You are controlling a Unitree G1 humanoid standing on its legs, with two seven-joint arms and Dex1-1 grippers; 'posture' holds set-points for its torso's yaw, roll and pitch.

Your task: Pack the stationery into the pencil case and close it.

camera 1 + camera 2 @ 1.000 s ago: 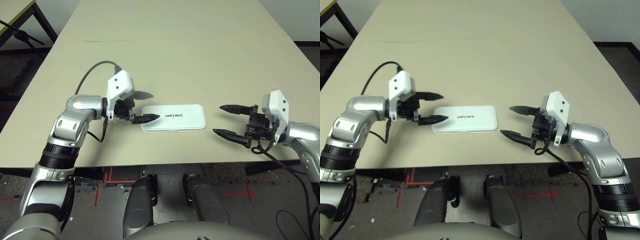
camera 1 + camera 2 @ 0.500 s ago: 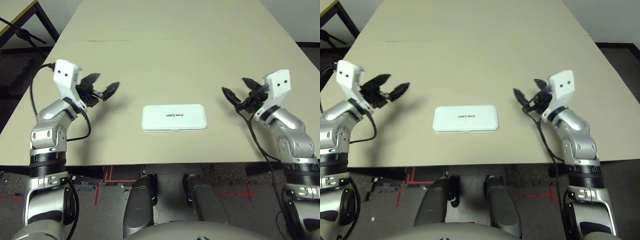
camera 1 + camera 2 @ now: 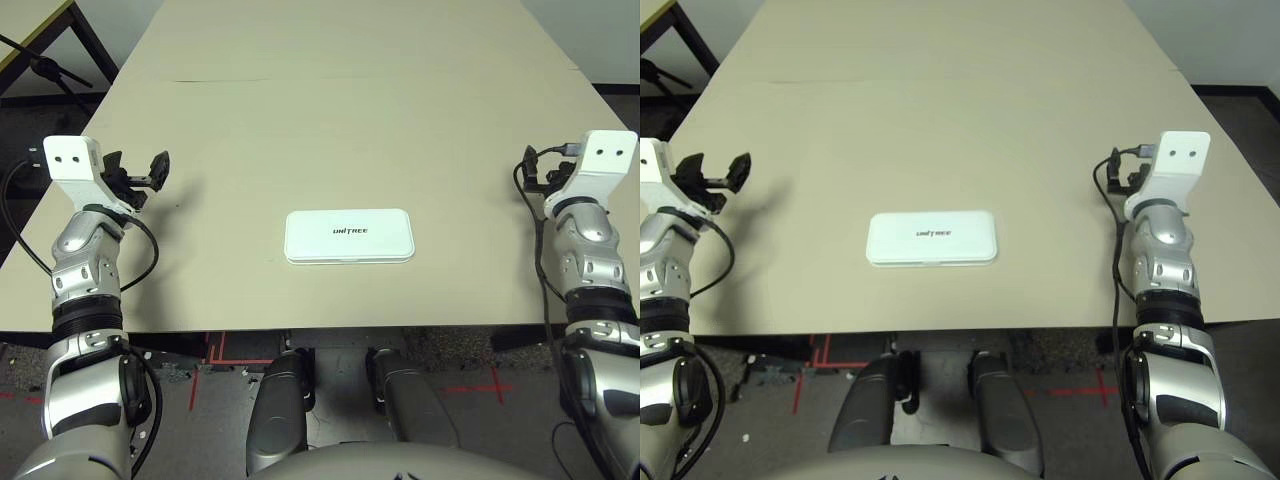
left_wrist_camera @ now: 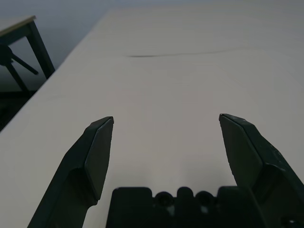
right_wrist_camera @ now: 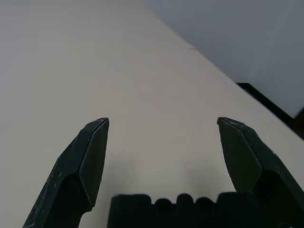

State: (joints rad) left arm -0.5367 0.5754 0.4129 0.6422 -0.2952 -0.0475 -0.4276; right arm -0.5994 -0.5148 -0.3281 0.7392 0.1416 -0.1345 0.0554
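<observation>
The pencil case (image 3: 348, 236) lies flat with its lid shut near the table's (image 3: 350, 110) near edge, midway between my arms. My left gripper (image 4: 166, 121) and right gripper (image 5: 161, 123) hang well apart from it at the left and right edges, both with jaws spread wide and nothing between them.

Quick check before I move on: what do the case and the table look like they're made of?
Case: likely hard plastic, smooth white, with crisp rounded corners and a printed logo on the shut lid. Table: probably laminate board, matte beige, even in tone, with a thin seam across it.
</observation>
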